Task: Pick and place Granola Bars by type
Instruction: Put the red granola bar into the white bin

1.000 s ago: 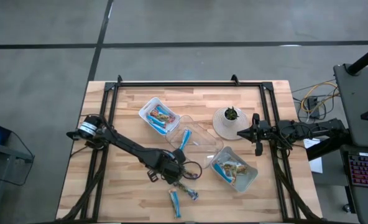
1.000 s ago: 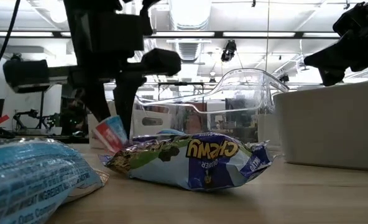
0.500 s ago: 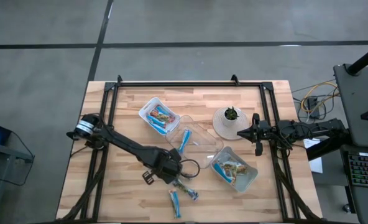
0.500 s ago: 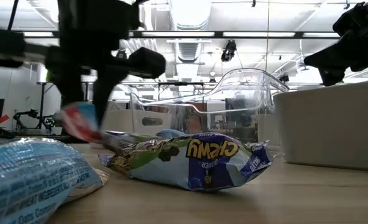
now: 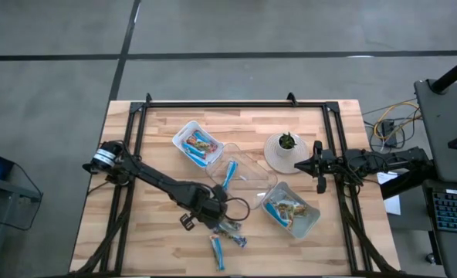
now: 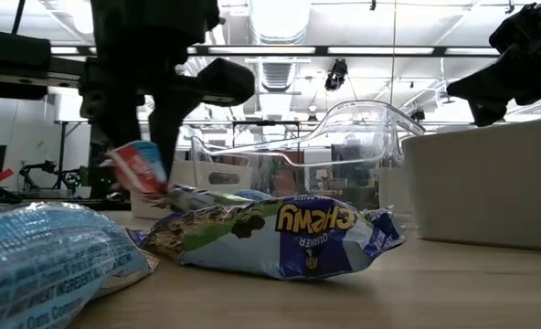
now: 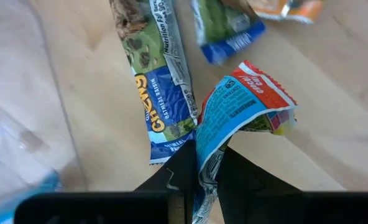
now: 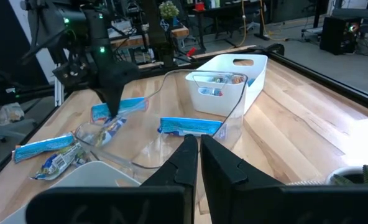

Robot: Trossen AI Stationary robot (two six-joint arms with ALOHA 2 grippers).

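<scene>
My left gripper [image 5: 211, 214] stands near the table's front middle, pointing down and shut on a blue granola bar with a red end [image 7: 240, 109]; the low view shows the same bar [image 6: 141, 170]. Below it a Chewy bar [image 7: 156, 93] lies flat on the wood, and two more bars [image 5: 230, 228] [image 5: 217, 251] lie close by. Another blue bar [image 8: 190, 126] lies in the clear tray [image 5: 240, 174]. The two white bins [image 5: 196, 143] [image 5: 290, 210] hold several bars. My right gripper [image 5: 319, 166] waits shut at the table's right side. My left gripper pinches the blue bar's end [image 7: 210, 146] between its two fingers, which come from above and point steeply down. The wrapper is creased just past the fingers. The bar's red end juts out sideways beside them, lifted clear of the table.
A small plant in a white pot [image 5: 285, 150] stands between the clear tray and my right gripper. A black frame [image 5: 236, 103] runs along the table's far edge and sides. Bare wood lies at the table's near left [image 5: 128, 239].
My left gripper has risen a little with the blue bar and rolled at the wrist, so the bar's red end has swung sideways and hangs higher above the table. The gripper stays shut on it.
</scene>
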